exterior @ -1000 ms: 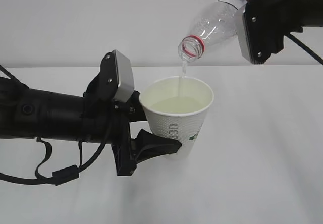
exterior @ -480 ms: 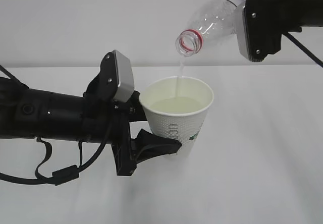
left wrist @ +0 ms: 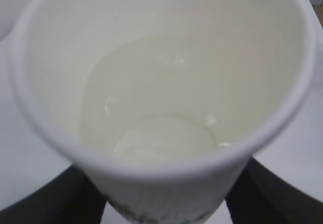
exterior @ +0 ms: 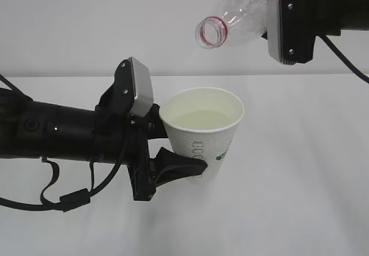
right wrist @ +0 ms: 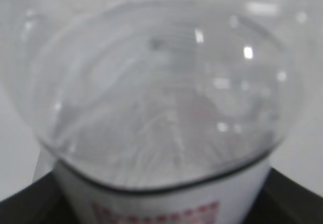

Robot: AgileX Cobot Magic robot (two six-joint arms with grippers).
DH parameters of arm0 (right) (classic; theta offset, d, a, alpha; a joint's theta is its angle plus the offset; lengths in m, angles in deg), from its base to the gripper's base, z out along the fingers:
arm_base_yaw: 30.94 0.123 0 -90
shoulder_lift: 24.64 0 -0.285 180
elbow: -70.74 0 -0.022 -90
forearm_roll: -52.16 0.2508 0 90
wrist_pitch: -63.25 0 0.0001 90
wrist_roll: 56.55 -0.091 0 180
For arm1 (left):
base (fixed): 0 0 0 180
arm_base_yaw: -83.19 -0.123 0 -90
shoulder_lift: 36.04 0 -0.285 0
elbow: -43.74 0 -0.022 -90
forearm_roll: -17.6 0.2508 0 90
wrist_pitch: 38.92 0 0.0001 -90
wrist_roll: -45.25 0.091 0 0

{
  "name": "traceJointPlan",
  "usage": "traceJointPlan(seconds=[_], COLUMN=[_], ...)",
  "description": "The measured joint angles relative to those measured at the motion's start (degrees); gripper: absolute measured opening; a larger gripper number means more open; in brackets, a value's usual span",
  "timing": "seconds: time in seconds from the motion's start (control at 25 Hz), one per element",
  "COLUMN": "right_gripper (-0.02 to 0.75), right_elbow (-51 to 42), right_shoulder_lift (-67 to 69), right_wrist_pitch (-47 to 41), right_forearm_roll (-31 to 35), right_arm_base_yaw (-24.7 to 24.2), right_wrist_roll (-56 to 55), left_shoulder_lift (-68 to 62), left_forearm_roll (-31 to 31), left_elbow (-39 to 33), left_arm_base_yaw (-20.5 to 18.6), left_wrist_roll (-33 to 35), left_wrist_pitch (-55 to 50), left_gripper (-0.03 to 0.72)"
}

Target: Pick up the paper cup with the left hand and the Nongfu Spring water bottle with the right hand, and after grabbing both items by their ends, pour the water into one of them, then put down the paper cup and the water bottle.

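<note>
1. Exterior view: the left hand clamps the paper cup at its lower body, upright above the table.
2. The water partly fills the cup.
3. The right hand clamps the Nongfu Spring water bottle near its base, nearly horizontal, mouth above the cup and clear of it.

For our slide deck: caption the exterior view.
Left gripper holds water-filled paper cup; right gripper tips bottle above.
</note>
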Motion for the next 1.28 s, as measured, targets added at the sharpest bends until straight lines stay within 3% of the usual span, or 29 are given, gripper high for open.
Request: traceJointPlan(seconds=[1.28], right_gripper=[0.522], right_elbow=[0.0], right_shoulder_lift=[0.0], right_wrist_pitch=[-2.49], right_forearm_roll=[0.22], right_arm_base_yaw=[0.0], right_wrist_roll=[-31.32], left_shoulder_lift=[0.0], left_forearm_roll=[-0.12], left_elbow=[0.0], left_arm_base_yaw=[0.0], left_wrist_roll=[0.0], left_wrist_pitch=[-0.24], left_gripper=[0.489])
